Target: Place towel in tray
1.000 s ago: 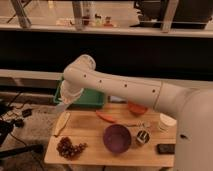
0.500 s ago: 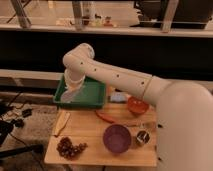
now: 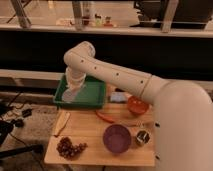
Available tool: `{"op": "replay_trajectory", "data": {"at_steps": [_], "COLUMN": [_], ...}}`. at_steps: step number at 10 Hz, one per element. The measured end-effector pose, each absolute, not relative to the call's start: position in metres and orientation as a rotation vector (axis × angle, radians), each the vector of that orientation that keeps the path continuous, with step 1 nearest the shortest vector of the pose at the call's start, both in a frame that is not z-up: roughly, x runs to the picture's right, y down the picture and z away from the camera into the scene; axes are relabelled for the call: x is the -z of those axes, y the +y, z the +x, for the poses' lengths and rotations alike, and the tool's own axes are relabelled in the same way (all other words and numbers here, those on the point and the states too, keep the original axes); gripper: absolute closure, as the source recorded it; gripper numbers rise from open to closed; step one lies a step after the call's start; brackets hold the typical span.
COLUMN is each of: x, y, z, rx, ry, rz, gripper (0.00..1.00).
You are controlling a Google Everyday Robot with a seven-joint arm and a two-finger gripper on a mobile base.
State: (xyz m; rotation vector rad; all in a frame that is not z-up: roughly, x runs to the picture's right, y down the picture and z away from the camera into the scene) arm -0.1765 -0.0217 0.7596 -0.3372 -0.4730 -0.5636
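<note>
The big white arm [image 3: 115,75] is leaning over the table [image 3: 90,135] toward ten o'clock, where the green tray [image 3: 95,94] is sitting. The gripper [image 3: 75,82] is hanging over the tray's left half, and its jaws are pinching shut on the towel [image 3: 71,95], which is dangling low over the tray. A good way is going a little lower, then letting go gently, so no corner is flopping over the wall.

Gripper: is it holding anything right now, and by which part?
The gripper, above the left half of the tray, is shut on the towel, holding it by its upper end; the rest hangs down toward the tray.
</note>
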Motion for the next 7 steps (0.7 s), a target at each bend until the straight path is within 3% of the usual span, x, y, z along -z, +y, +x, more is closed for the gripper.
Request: {"op": "replay_trajectory", "data": {"at_steps": [3,7], "x": [-0.761,-0.781], "y": [-0.026,-0.066], "z": [-0.177,-0.172], "rx": [0.556,0.508], "ry": [-0.469,-0.46], "rz": [-0.323,-0.257], "gripper": [1.0,1.0]}}
